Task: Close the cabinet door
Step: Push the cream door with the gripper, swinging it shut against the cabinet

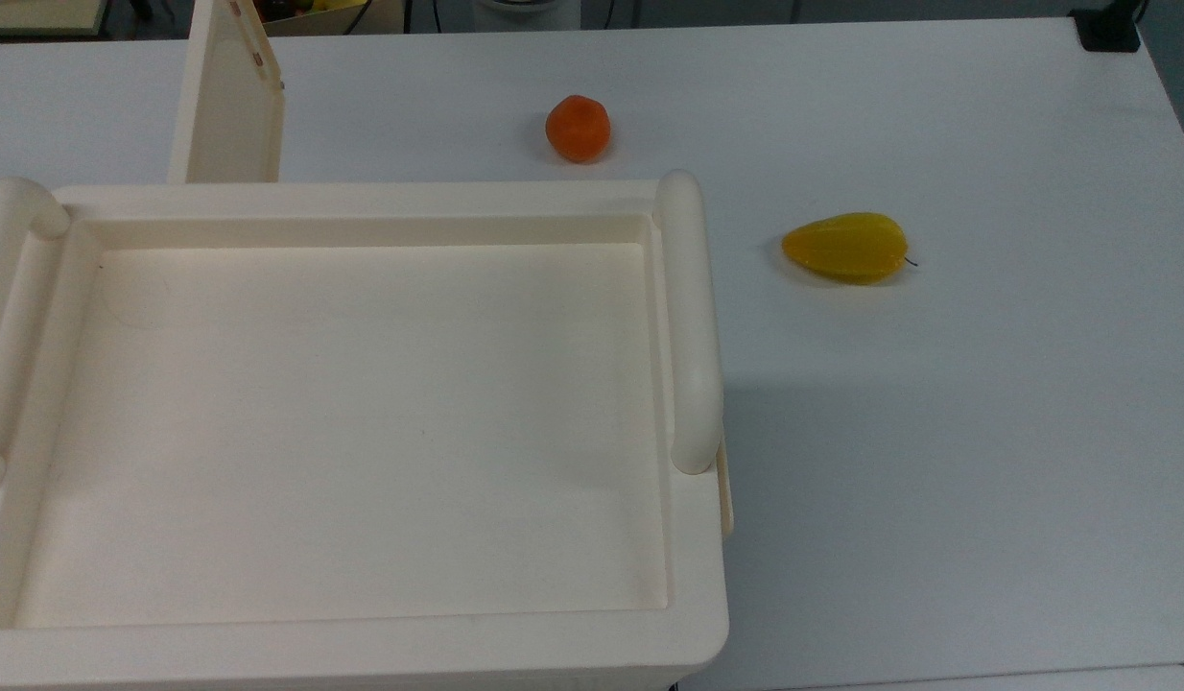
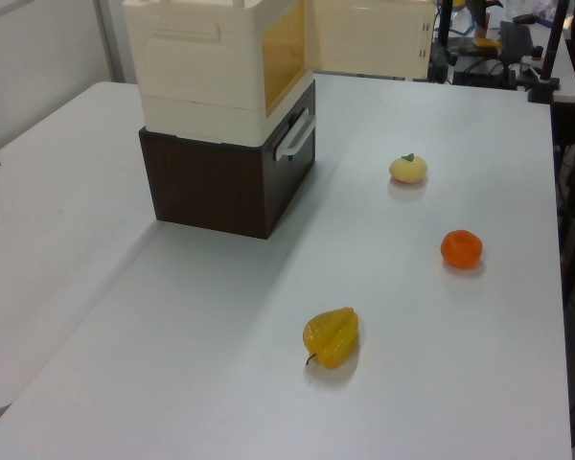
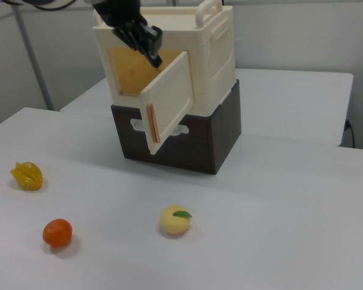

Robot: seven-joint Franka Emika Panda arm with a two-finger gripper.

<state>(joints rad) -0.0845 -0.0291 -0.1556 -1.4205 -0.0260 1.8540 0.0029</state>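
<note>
The gripper (image 3: 146, 41) is hovering above the cabinet door (image 3: 168, 101), which is standing ajar from the cabinet (image 3: 187, 66); whether its fingers are clenched I cannot tell. Pushing near the hinge edge is risking a slip off the door, or shoving the cabinet itself.

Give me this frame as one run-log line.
task: close cabinet door | cabinet door: open, swung outward | gripper: at door's top edge | fruits on table: untouched

The large cream plastic box-like cabinet (image 3: 215, 54) sits on a dark brown wooden base (image 3: 215, 142), and its flat cream cabinet door (image 3: 169, 99) stands swung out from the cabinet's front. The black gripper (image 3: 150, 43) is at the door's top edge. In front of the cabinet, well apart from it, lie a pale yellow round fruit (image 3: 175, 220), an orange round fruit (image 3: 57, 232) and a yellow ridged fruit (image 3: 27, 175).
</note>
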